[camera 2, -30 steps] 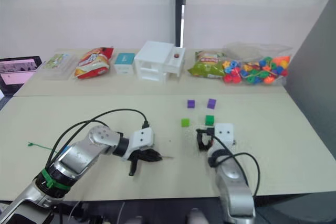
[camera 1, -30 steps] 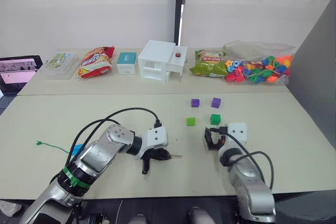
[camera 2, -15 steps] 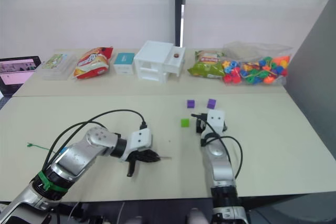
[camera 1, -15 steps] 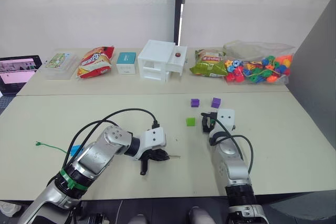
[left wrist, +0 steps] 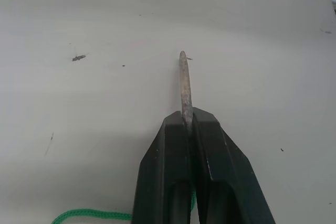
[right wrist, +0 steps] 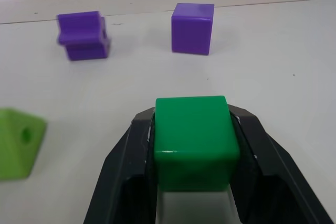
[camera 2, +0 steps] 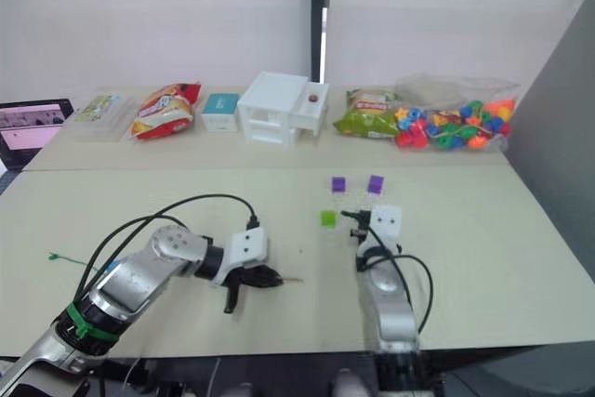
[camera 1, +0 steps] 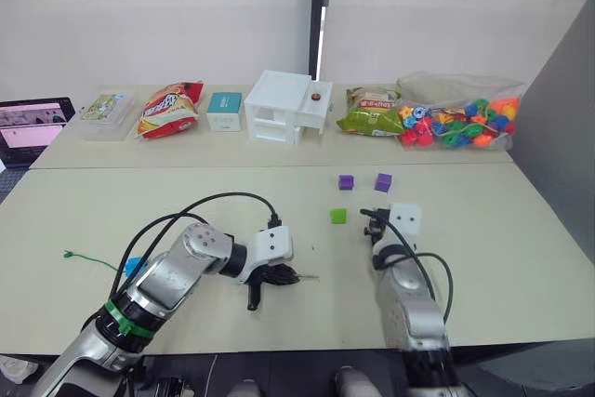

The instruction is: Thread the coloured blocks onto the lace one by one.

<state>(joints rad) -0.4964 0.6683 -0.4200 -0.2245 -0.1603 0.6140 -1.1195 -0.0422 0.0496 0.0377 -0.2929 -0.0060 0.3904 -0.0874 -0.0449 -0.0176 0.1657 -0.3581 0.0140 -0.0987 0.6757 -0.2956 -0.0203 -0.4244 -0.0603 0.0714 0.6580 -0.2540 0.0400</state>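
Dark green block (right wrist: 192,141) sits clamped in the right gripper (right wrist: 192,145); left gripper (left wrist: 188,129) pinches the lace's needle tip (left wrist: 184,85) over bare tabletop (camera 1: 232,202).

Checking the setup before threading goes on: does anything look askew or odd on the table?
No, it looks fine: the left gripper pinches the lace by its tip, and the right gripper holds the dark green block.
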